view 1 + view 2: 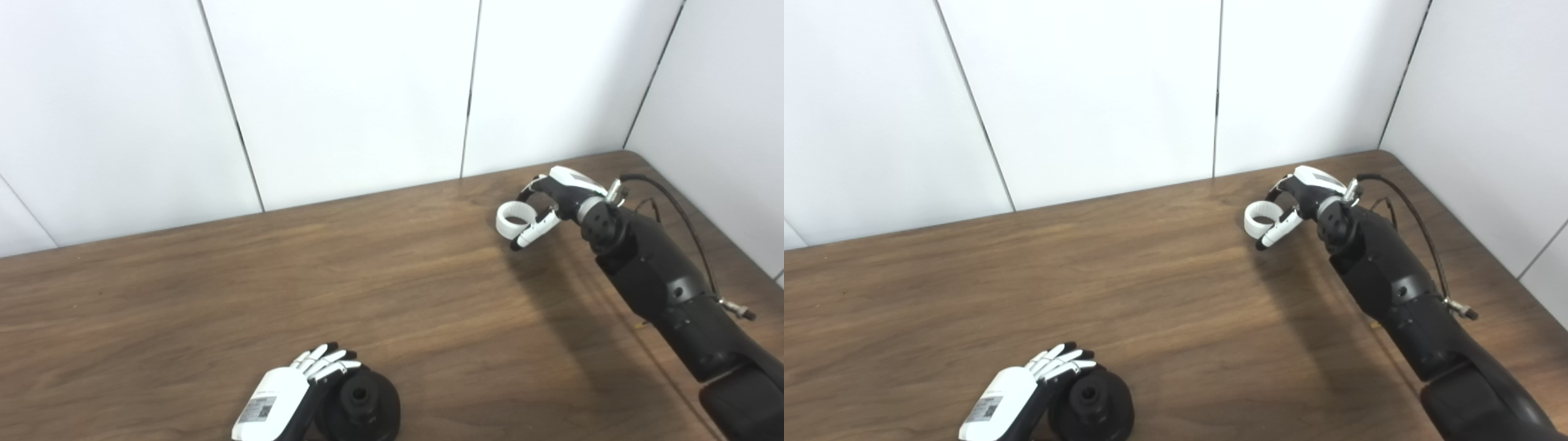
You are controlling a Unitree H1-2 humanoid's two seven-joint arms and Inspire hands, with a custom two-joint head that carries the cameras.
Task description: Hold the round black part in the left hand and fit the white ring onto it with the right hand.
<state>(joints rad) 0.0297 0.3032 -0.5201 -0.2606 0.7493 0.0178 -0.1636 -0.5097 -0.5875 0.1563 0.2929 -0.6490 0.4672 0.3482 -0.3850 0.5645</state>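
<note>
The round black part sits on the wooden table at the near edge, a raised hub with a hole in its middle. My left hand lies against its left side, fingers stretched out straight along the upper-left rim; the thumb is hidden. At the far right my right hand hovers over the table near the back corner. It pinches the white ring between thumb and fingers, and the ring's opening faces up. The ring and the black part are far apart.
White wall panels stand right behind the table's back edge, and another wall closes off the right side. A black cable loops off the right wrist. The right forearm runs along the table's right side.
</note>
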